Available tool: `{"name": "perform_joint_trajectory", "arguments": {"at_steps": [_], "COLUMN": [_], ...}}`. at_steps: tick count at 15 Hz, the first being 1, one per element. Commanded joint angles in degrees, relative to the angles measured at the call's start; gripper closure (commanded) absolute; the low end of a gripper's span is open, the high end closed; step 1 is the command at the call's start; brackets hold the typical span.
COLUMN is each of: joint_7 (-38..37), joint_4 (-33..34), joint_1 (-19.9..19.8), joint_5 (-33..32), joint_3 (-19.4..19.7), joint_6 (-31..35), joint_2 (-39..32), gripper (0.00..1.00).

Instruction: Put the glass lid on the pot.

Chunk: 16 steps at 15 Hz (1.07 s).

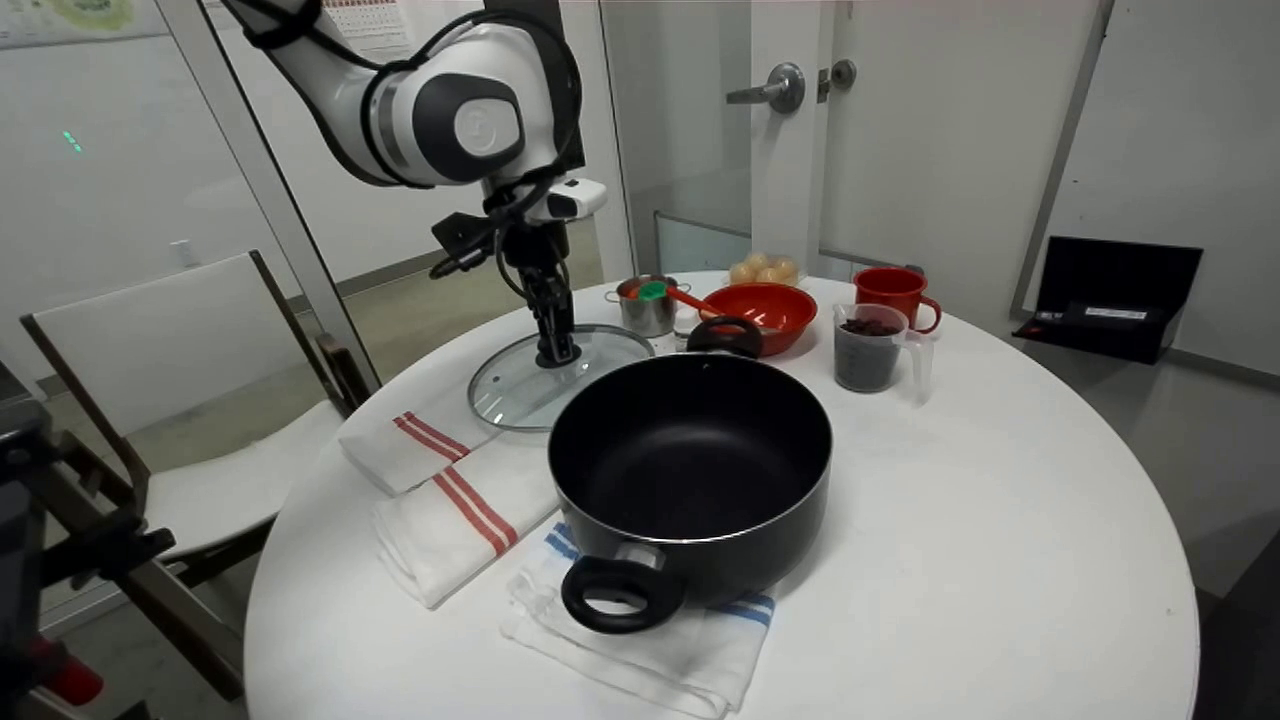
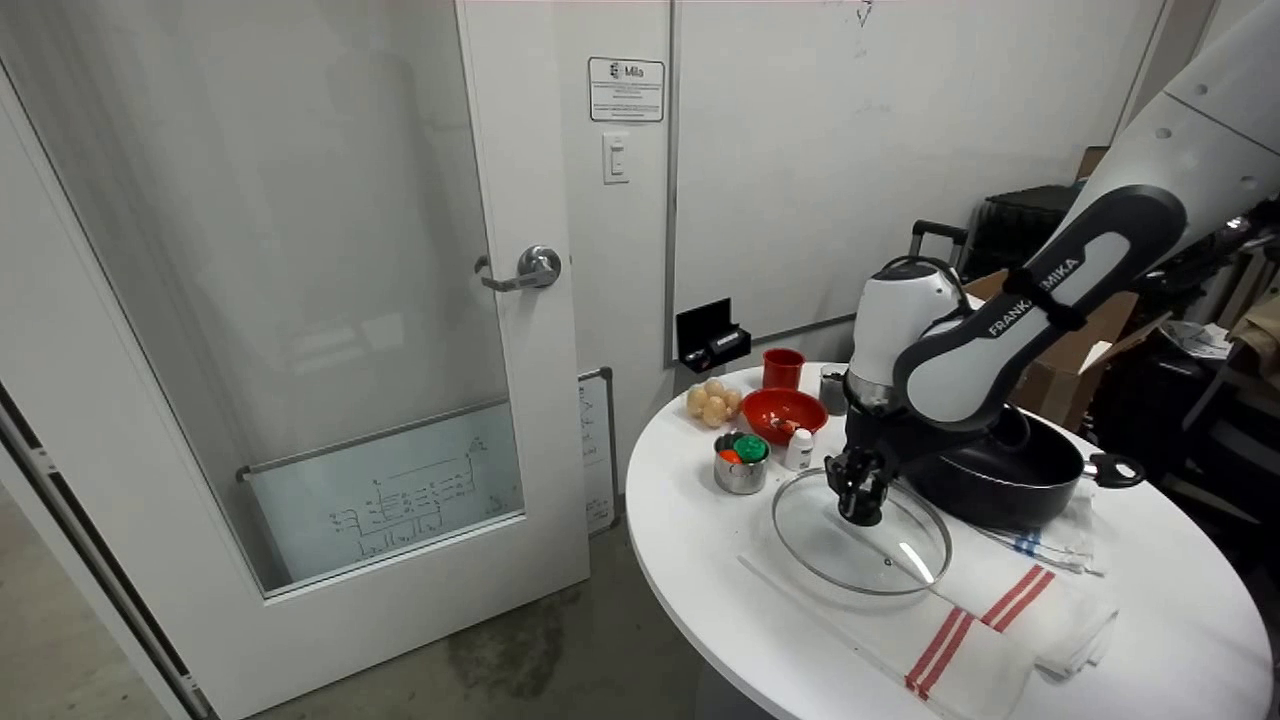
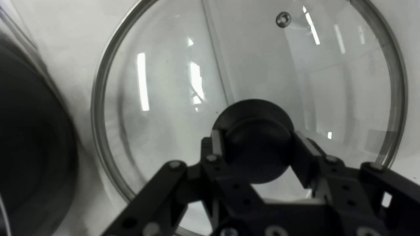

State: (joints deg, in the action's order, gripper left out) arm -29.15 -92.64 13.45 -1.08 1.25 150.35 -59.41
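Observation:
The glass lid (image 1: 515, 395) is a clear round disc with a metal rim and a dark knob. It also shows in an exterior view (image 2: 840, 567) and fills most of the wrist view (image 3: 170, 85). My gripper (image 1: 557, 350) points down over the lid's centre. In the wrist view the fingers (image 3: 257, 144) press on both sides of the knob. The lid is low over the table and towel; I cannot tell whether it touches them. The black pot (image 1: 745, 565) stands beside the lid with its top open. In the wrist view its dark side (image 3: 32, 137) is at the left.
A red-striped towel (image 1: 450, 525) lies beside the lid, partly under it. A blue-striped towel (image 1: 640, 650) lies under the pot. A small metal pot (image 1: 650, 318), white bottle (image 2: 800, 452), red bowl (image 1: 785, 335), measuring cup (image 1: 865, 362) and red mug (image 1: 890, 285) stand behind.

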Motion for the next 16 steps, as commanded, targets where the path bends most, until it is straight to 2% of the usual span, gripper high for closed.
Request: {"name": "perform_joint_trajectory", "arguments": {"at_steps": [1, 8, 16], "joint_7": [2.6, 2.0, -0.3], "joint_4": [-6.6, -14.2, -20.2], "joint_1": [0.6, 0.5, -0.9], "joint_5": [2.0, 2.0, 0.5], "joint_3": [-0.3, 0.2, 6.4], "joint_6": [-0.6, -0.4, 0.2], "joint_2": [7.6, 17.2, 25.6], "gripper": [0.74, 0.74, 0.74]}}
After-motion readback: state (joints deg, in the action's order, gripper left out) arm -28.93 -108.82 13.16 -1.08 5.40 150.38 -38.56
